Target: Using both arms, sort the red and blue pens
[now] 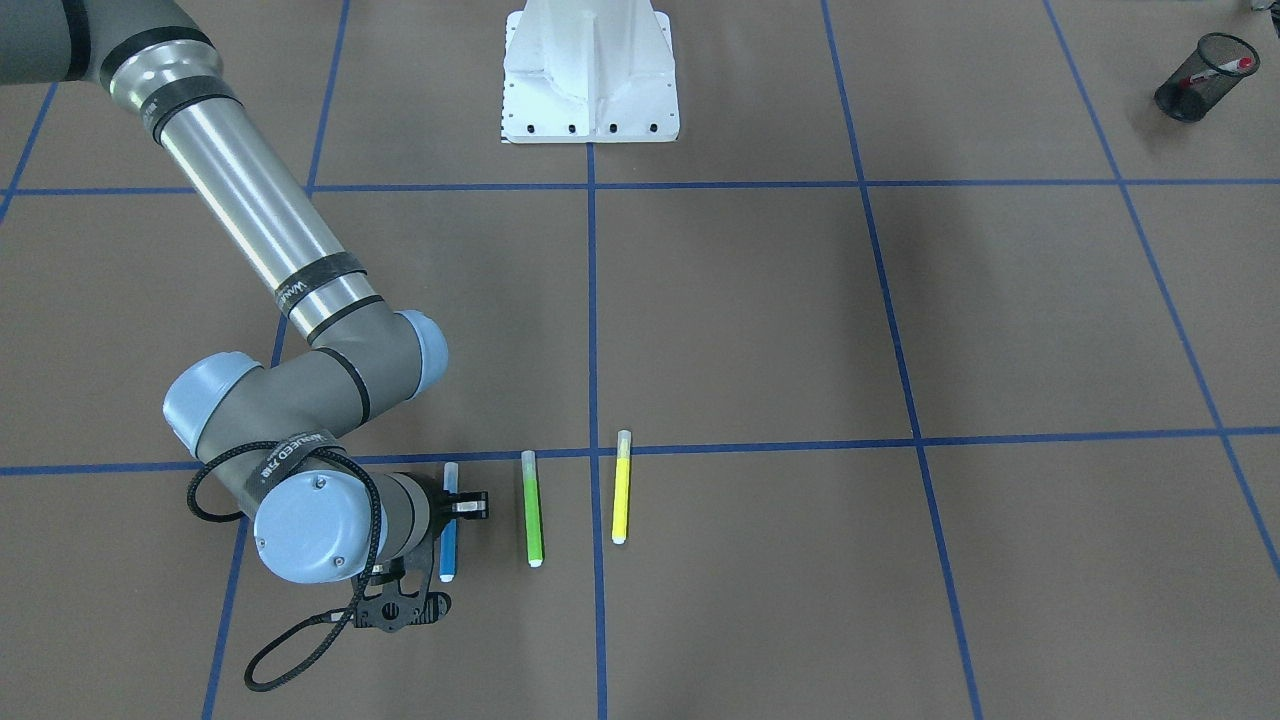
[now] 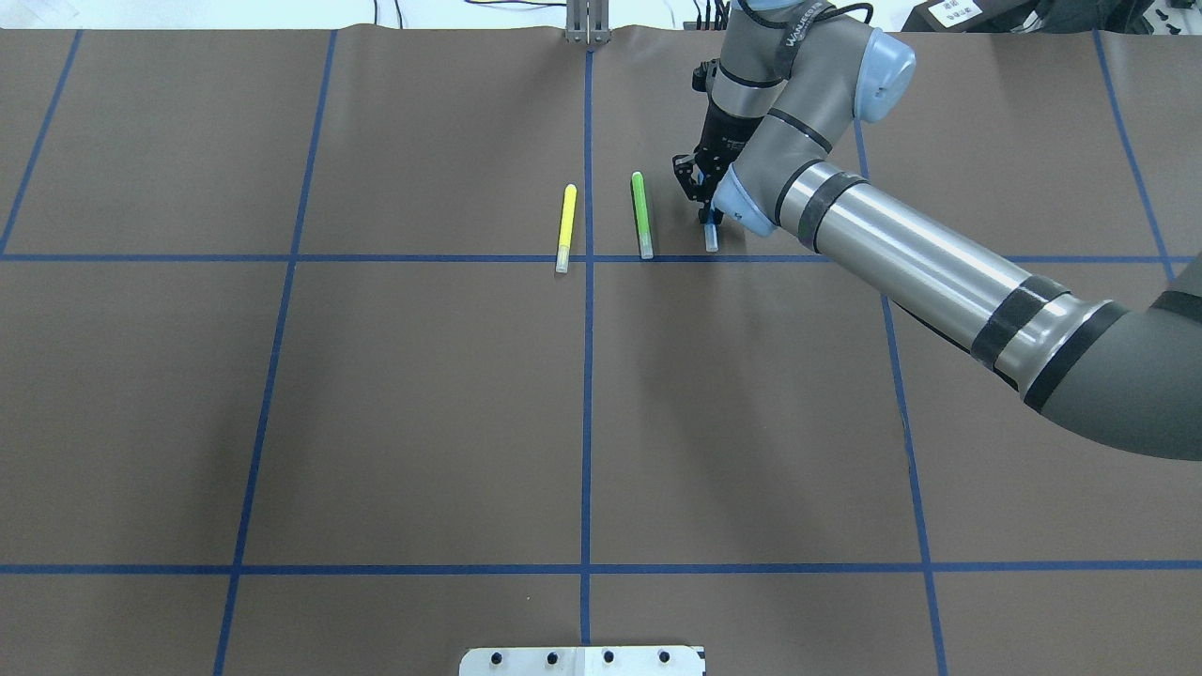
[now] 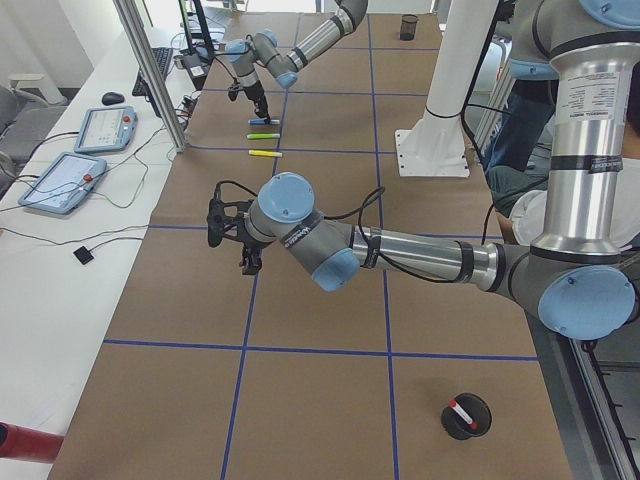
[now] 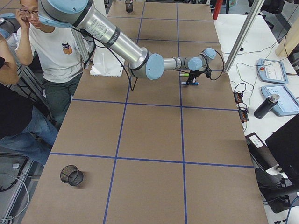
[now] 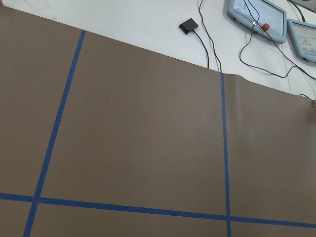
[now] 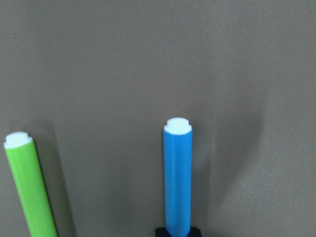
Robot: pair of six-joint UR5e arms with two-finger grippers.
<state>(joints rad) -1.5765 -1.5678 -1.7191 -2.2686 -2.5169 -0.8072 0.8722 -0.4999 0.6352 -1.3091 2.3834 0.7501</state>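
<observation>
The blue pen point(image 1: 448, 540) point(image 2: 711, 238) point(image 6: 177, 177) lies on the brown table cover beside the green pen. My right gripper point(image 1: 452, 506) point(image 2: 702, 188) is down over its barrel, and black finger parts close in on the pen at the bottom edge of the right wrist view, so it looks shut on it. The red pen point(image 1: 1218, 70) point(image 3: 459, 412) stands tilted inside a black mesh cup point(image 1: 1188, 92) point(image 3: 470, 420). My left gripper point(image 3: 247, 262) hangs over bare table; whether it is open or shut I cannot tell.
A green pen point(image 1: 533, 508) point(image 2: 641, 214) point(image 6: 29, 187) and a yellow pen point(image 1: 621, 487) point(image 2: 566, 227) lie parallel to the blue one. Another mesh cup point(image 4: 71, 175) stands at the table's right end. The white robot base point(image 1: 590, 70) and people point(image 4: 56, 46) are at the robot's side.
</observation>
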